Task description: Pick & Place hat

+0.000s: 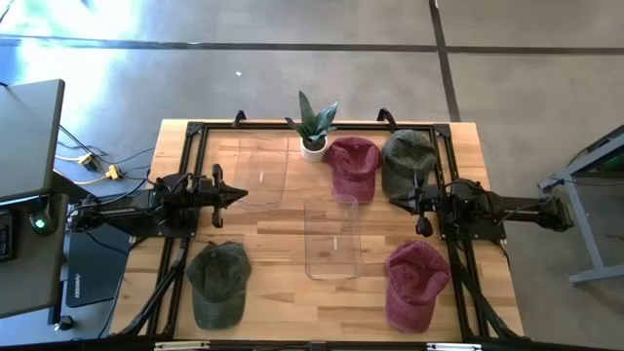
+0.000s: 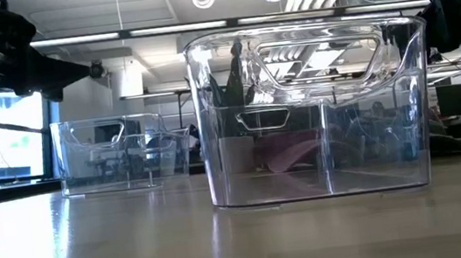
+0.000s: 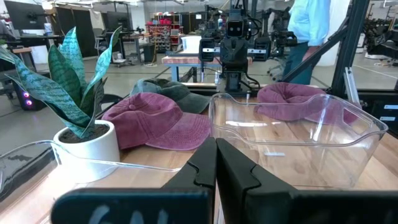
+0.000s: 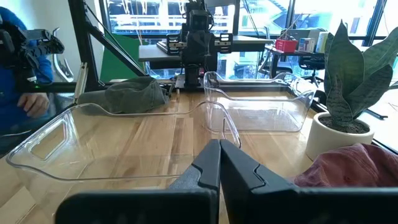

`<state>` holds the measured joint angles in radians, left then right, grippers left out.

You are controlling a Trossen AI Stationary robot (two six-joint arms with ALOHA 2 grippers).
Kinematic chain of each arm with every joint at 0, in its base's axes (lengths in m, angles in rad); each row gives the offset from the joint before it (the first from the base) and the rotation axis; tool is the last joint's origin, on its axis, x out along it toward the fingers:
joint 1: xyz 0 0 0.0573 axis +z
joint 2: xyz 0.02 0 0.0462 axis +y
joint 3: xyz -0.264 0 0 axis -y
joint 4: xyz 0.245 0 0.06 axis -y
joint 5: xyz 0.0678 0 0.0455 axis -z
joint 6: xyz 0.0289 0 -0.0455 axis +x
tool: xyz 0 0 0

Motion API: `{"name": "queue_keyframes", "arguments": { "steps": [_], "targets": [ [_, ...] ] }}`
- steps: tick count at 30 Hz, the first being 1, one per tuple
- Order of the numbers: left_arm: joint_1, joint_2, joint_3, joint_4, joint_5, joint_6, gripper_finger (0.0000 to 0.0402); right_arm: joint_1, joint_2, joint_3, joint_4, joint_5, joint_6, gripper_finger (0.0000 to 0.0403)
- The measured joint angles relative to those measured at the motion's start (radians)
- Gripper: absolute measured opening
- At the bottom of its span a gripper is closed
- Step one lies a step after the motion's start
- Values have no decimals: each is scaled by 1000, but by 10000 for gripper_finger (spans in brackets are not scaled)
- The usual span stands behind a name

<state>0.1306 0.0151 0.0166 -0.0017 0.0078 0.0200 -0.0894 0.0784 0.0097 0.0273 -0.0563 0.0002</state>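
— What hats are out, reading across from the left?

— Four soft caps with curved brims. A green hat lies at about seven o'clock on the bench, crown toward the middle, brim toward the front edge. A maroon hat sits at about one o'clock, touching a second green hat just to its right. Another maroon hat lies at five o'clock. All look crumpled and worn.

— And the containers?

— Two clear plastic bins. One bin stands at eleven o'clock and the other, the centre bin, is in the middle of the bench. I can see nothing inside either. A small potted plant in a white pot stands at twelve o'clock, between the far bin and the first maroon hat.

— Where are the grippers?

— The left gripper hangs at nine o'clock, pointing toward the centre, fingers pressed together with nothing between them. The front green hat lies at its five o'clock, well apart. From the left wrist view its fingers meet in a tight line, with the maroon hat and centre bin beyond.

— The right one?

— The right gripper is at three o'clock, aimed inward, also closed and empty. The back green hat lies near it at twelve o'clock, and the front maroon hat at six o'clock, both apart from it.
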Motion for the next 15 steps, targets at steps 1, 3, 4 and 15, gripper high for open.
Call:
{"name": "queue_keyframes", "arguments": {
  "steps": [1, 3, 4, 15],
  "targets": [
    [0, 0, 0, 0, 0, 0, 0, 0, 0, 0, 0, 0, 0, 0],
    [0, 0, 0, 0, 0, 0, 0, 0, 0, 0, 0, 0, 0, 0],
    [0, 0, 0, 0, 0, 0, 0, 0, 0, 0, 0, 0, 0, 0],
    [0, 0, 0, 0, 0, 0, 0, -2, -4, 0, 29, -51, 48, 0]
  ]
}}
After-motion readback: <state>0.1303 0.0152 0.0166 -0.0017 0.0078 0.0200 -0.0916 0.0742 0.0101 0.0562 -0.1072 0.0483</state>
